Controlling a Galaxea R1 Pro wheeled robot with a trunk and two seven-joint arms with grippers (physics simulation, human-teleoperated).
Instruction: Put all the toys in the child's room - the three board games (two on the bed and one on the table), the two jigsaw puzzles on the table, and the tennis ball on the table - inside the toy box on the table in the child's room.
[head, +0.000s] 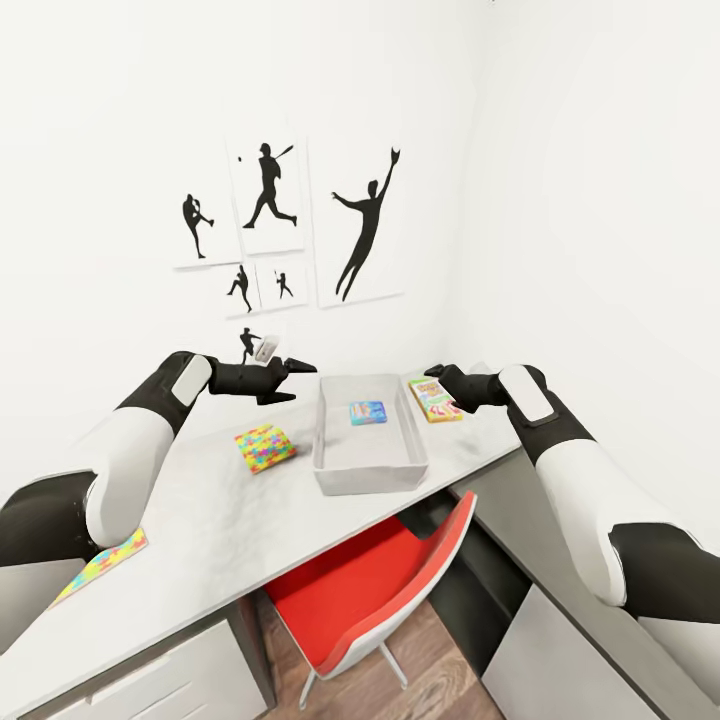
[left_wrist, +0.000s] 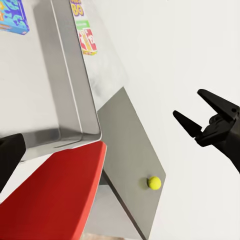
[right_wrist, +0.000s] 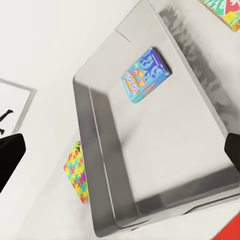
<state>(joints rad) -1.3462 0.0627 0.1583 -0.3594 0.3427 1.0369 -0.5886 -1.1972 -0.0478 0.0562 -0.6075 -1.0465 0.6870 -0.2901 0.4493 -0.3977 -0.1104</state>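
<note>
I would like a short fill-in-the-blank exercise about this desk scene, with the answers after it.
1. The blue game lies inside the ____.
2. The chair under the table is ____.
3. The ball is yellow-____.
4. The toy box is ____ in colour.

Answers: toy box; red; green; grey

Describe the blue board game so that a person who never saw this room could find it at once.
Look at the white table under the baseball posters, then at the grey toy box on it. The blue board game lies flat inside that box, alone on its floor. The orange-green game lies outside, on the table beside the box.
</note>
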